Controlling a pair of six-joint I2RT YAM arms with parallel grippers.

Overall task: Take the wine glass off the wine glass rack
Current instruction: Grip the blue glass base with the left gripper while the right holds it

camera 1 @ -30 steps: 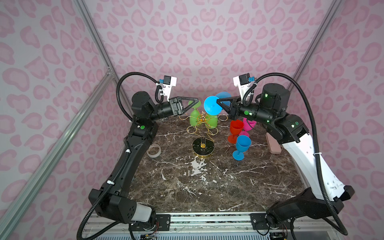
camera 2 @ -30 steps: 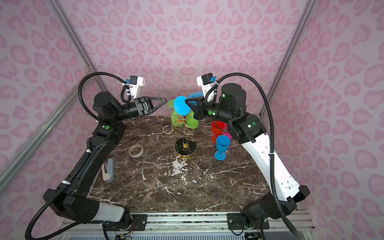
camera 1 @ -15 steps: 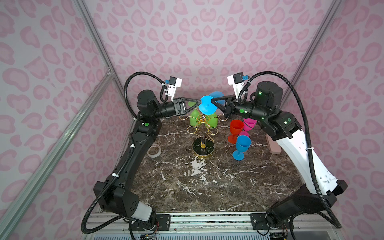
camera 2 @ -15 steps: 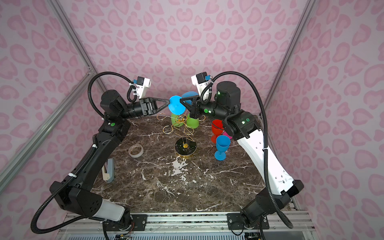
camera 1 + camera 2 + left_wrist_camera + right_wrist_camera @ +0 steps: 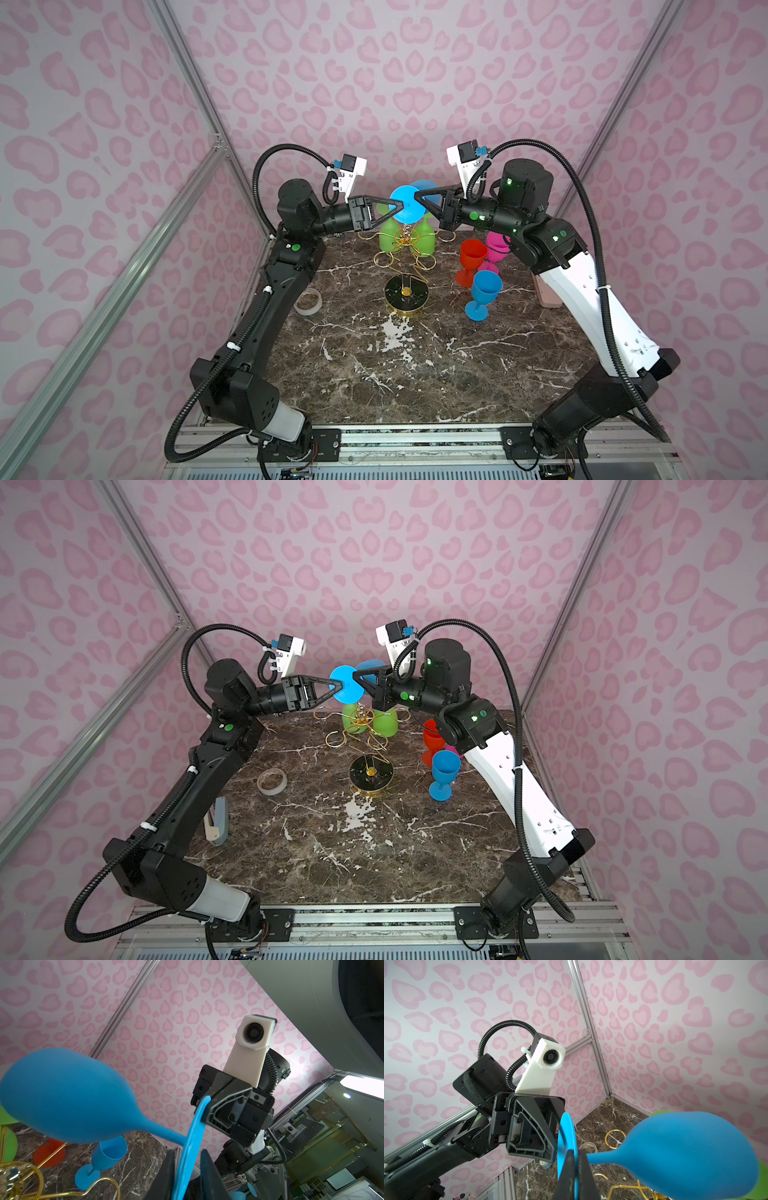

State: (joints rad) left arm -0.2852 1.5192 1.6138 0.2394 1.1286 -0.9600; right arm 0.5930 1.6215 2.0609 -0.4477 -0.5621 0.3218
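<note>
Left of the rack point(image 5: 395, 297), a roll of tape point(image 5: 308, 301) lies flat on the counter point(image 5: 415, 374), in plain sight. Now up high: the left arm reaches in level, elbow raised. It brings the left gripper point(image 5: 400, 206) to the wine glass point(image 5: 409, 214). Its fingers point(image 5: 164, 1178) sit close on either face of the round foot, with clear room still between, closing but not pinching it yet.

The wine glass itself, sky blue, lies on its side in the air right above the rack, off the wire loops. Its bowl points toward the back wall and is half hidden behind its own foot in both top views. Beneath it, two green glasses point(image 5: 390, 241) hang from the rack, their upper parts covered by that foot.

From the right, the other arm comes in level as well, and the right gripper point(image 5: 575, 1155) is clamped tight on the foot's rim.

Right of the rack stand a red glass point(image 5: 471, 257) and a blue glass point(image 5: 484, 291). The pink glass point(image 5: 496, 245) behind them is partly covered by the right arm.
</note>
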